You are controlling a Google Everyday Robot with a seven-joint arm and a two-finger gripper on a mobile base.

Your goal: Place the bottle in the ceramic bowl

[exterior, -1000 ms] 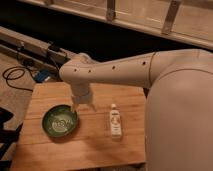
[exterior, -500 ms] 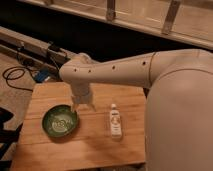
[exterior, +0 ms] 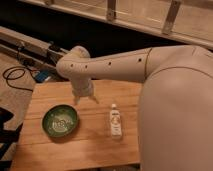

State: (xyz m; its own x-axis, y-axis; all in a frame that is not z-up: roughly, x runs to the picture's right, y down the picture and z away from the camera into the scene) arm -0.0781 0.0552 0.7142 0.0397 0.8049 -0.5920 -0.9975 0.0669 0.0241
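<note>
The bottle (exterior: 115, 121) lies flat on the wooden table (exterior: 85, 145), cap pointing away, pale label with a green mark up. The ceramic bowl (exterior: 60, 121), dark green with a lighter swirl inside, sits to its left and holds nothing. My gripper (exterior: 85, 100) hangs from the white arm above the table, between bowl and bottle and a little behind both. It touches neither. Two finger tips spread apart show below the wrist.
My big white arm (exterior: 175, 100) covers the table's right side. Behind the table runs a dark rail with cables (exterior: 30, 55), and a black cable (exterior: 15, 75) lies on the floor at left. The table's left edge is near the bowl.
The gripper has drifted slightly right and up from the table. Bottle and bowl have not moved.
</note>
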